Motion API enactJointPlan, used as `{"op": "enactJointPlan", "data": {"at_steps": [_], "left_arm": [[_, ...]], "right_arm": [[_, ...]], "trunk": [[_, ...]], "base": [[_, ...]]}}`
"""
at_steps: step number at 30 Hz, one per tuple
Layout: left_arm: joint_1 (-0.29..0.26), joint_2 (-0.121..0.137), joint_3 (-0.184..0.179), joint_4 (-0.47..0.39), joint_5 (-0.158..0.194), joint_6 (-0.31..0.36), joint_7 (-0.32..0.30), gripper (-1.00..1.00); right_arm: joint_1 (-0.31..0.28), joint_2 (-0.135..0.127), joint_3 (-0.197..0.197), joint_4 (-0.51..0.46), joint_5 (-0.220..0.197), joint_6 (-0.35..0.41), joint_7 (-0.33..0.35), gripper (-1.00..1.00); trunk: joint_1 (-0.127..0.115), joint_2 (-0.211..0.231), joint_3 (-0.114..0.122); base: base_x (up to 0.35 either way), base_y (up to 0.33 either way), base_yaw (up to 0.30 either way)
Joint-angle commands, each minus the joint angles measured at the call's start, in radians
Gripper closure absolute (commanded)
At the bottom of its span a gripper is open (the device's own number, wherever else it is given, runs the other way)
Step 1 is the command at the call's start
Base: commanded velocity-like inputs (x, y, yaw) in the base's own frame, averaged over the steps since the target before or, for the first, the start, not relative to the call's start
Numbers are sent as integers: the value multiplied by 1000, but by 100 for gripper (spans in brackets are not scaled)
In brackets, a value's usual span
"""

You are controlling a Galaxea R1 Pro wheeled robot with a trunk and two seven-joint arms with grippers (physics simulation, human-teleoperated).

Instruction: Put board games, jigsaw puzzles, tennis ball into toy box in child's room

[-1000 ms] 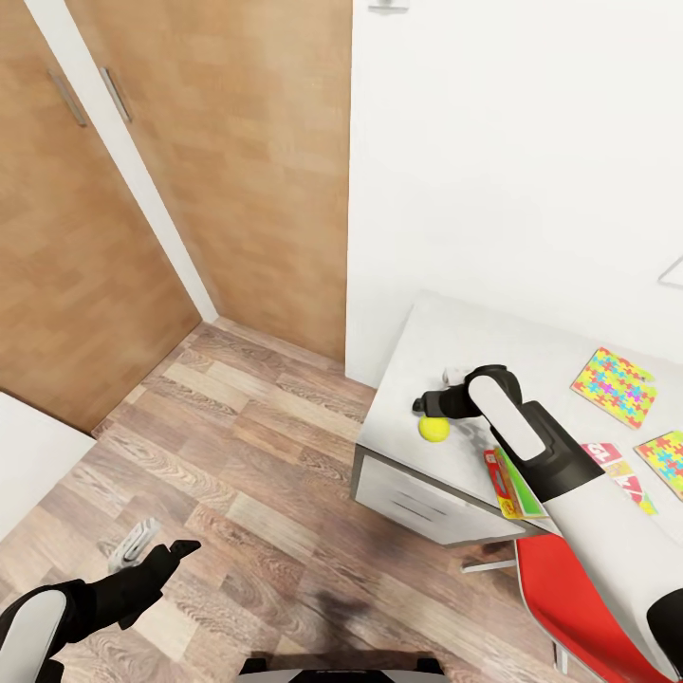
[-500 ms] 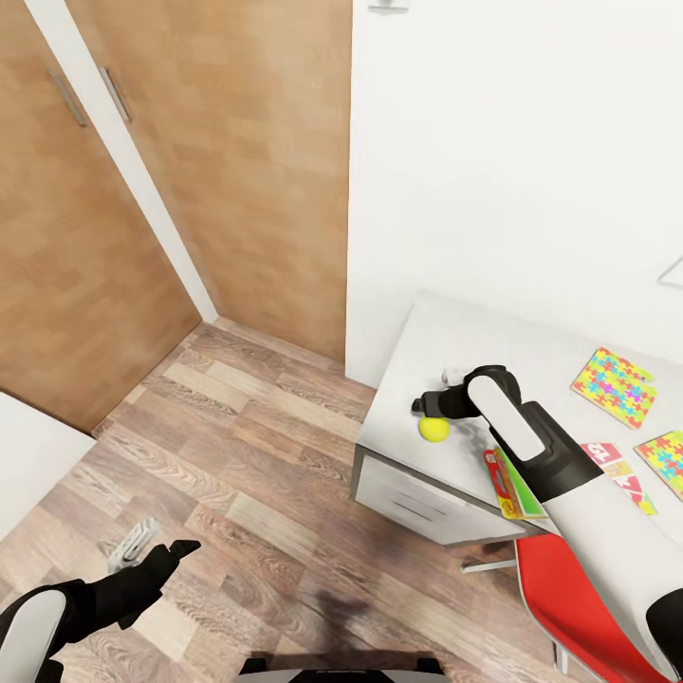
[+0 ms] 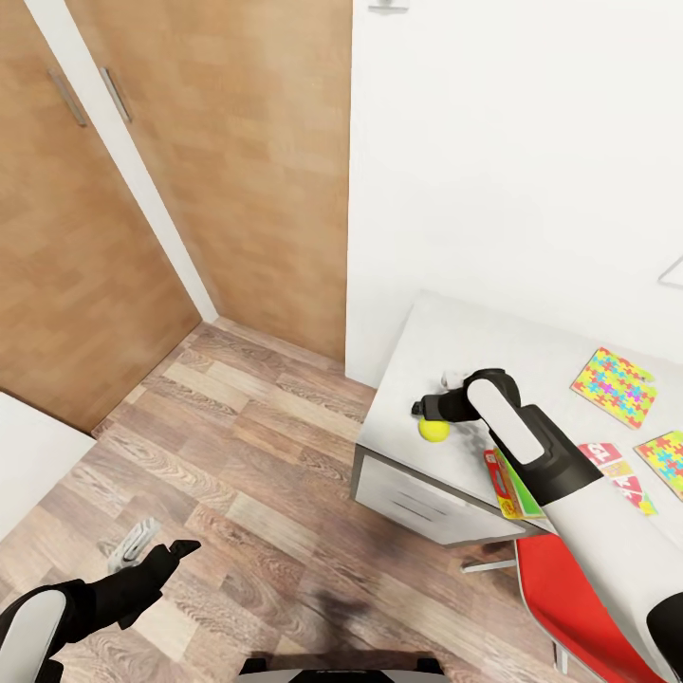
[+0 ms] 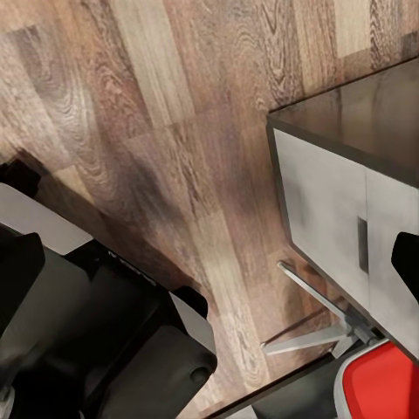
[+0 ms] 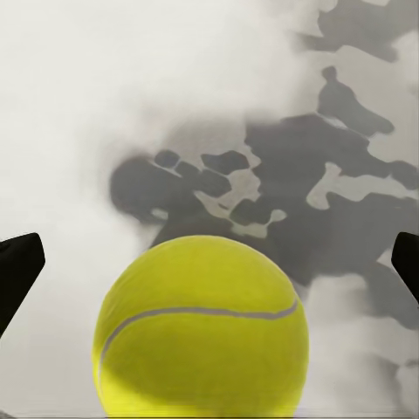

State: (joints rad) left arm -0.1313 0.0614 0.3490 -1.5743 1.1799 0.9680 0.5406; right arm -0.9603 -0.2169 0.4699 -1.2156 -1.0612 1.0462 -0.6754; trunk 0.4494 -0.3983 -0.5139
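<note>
- Head view: the right claw [image 3: 429,410] is stretched out over the pale worktop [image 3: 446,332], directly above the tennis ball [image 3: 434,430]. The ball sits on the worktop near its front edge, just beneath the claw's dark fingers. Whether the fingers touch it cannot be told from here.
- Head view: behind the right claw, along the arm, a yellow, green and red game box [image 3: 507,482] lies at the worktop's front edge, partly under the forearm. Further back from the claw lie two jigsaw puzzles, one [image 3: 615,386] nearer the wall and one [image 3: 666,460] at the picture's edge, with a red-and-white flat box [image 3: 617,469] between them and the arm.
- Head view: a red chair [image 3: 569,593] stands below the worktop edge. The left claw [image 3: 152,552] hangs low over the wood plank floor [image 3: 256,455], well apart from the worktop, its fingers spread and holding nothing.
- Left wrist view: the plank floor, a grey drawer cabinet [image 4: 336,223] with a dark side panel, a chair leg and a corner of the red seat [image 4: 384,384]. The robot's dark base [image 4: 96,332] lies below.
- Right wrist view: the tennis ball [image 5: 202,327] rests on the mottled grey-white worktop [image 5: 131,87], centred between the two black fingertips [image 5: 17,271], which stand wide apart at either edge, clear of the ball.
</note>
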Motion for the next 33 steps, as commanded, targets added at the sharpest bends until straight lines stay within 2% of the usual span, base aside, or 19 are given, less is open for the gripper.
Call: {"op": "enactJointPlan", "data": {"at_steps": [1,33], "left_arm": [[-1,0,1,-1,10,3,10,-100],[-1,0,1,-1,10,3,9,-100]], "right_arm": [[-1,-1,3,-1,-10,1,-10,-100],[32,-2,3,-1,-10,1,-10,-100]], "trunk": [[1,-2,-1],[1,-2,-1]], "base": [[0,0,0],[0,0,0]]}}
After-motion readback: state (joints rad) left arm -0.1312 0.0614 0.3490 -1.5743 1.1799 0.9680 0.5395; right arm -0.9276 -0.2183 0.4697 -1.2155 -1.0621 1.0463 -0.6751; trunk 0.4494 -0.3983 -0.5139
